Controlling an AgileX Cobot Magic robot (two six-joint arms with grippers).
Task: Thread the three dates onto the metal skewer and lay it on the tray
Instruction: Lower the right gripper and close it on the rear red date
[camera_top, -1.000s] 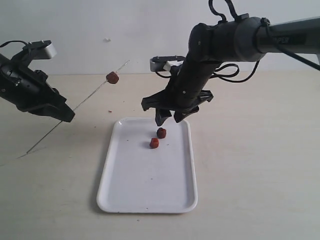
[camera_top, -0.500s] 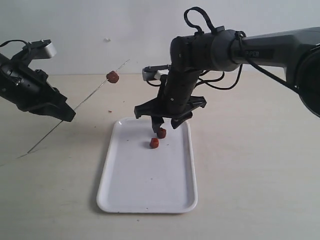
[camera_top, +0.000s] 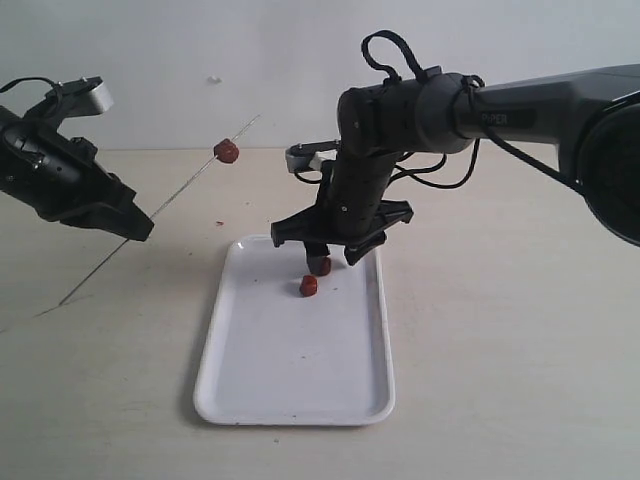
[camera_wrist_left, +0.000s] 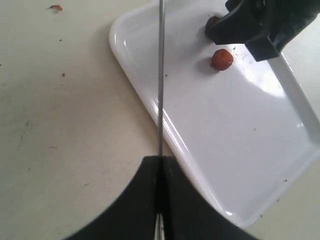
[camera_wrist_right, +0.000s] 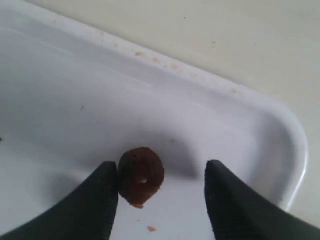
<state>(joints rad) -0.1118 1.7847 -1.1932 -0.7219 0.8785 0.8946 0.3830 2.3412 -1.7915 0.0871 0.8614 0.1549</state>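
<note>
Well, my right end effector (camera_wrist_right: 160, 180) stands spread astride a date (camera_wrist_right: 141, 176) at the tray's (camera_wrist_right: 280, 135) upper end, off-centre against one finger (camera_wrist_right: 102, 200), so closing could flick it away, while my left end effector (camera_wrist_left: 160, 165) pinches the skewer (camera_wrist_left: 160, 75).

Pale beige table (camera_top: 500, 330), matte and plain, with faint scuffs and scattered dark specks (camera_wrist_left: 63, 75). Flat on it, near the middle, a white rectangular tray (camera_top: 215, 380) with rounded corners and a low raised rim, long sides running front to back, whole underside seated on the surface, soft shadow along the left and near edges. Loose on the bare surface: a small reddish crumb (camera_wrist_left: 55, 7) just off the tray's far corner, finer reddish flecks (camera_top: 222, 222) nearer that corner, and one dark fleck (camera_top: 275, 437) just off the near rim.
</note>
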